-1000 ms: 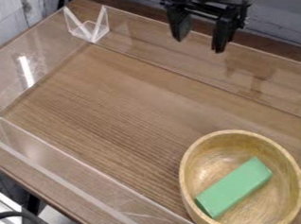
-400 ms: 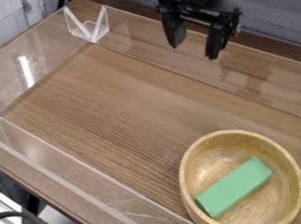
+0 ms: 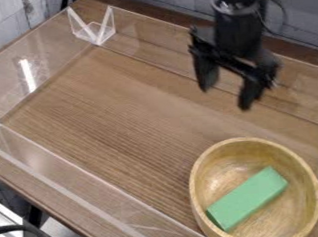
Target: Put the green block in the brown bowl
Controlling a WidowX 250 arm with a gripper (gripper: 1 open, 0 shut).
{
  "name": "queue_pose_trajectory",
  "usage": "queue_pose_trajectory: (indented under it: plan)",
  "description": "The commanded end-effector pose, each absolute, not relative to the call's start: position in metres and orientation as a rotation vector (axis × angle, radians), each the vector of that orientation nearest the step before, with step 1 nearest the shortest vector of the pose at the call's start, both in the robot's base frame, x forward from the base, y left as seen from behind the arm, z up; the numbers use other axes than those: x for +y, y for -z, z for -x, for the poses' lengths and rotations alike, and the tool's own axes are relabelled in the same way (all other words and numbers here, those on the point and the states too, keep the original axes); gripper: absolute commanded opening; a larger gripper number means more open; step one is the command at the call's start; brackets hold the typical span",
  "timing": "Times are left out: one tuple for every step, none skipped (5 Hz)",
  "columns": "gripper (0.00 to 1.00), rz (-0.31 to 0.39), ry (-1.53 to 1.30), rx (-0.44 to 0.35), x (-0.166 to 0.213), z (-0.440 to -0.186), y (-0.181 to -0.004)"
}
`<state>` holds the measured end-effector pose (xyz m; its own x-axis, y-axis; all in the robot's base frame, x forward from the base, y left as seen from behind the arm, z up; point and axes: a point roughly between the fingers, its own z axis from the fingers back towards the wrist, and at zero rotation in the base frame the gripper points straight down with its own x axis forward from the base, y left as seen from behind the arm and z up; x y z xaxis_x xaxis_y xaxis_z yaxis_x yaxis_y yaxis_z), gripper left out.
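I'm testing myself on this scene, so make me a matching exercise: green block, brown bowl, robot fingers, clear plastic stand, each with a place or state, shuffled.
Things
1. Green block
2. Brown bowl
3. Robot fingers
4. Clear plastic stand

Places or states
A. At the upper left of the picture
B. Lying inside the bowl
C. Open, holding nothing
D. At the lower right, with a block in it

Pairs: 1-B, 2-D, 3-C, 4-A
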<state>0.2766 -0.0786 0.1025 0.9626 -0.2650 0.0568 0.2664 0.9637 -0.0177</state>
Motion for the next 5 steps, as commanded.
queue_pose_trajectory:
  plan:
    - [1.00, 0.043, 0.362, -0.117, -0.115, -0.262, -0.107]
    - [1.00, 0.042, 0.408, -0.119, -0.138, -0.249, -0.090]
    - [1.00, 0.040, 0.427, -0.116, -0.144, -0.245, -0.076]
    - [1.00, 0.043, 0.432, -0.116, -0.141, -0.244, -0.067]
    - [1.00, 0.047, 0.433, -0.116, -0.139, -0.245, -0.062]
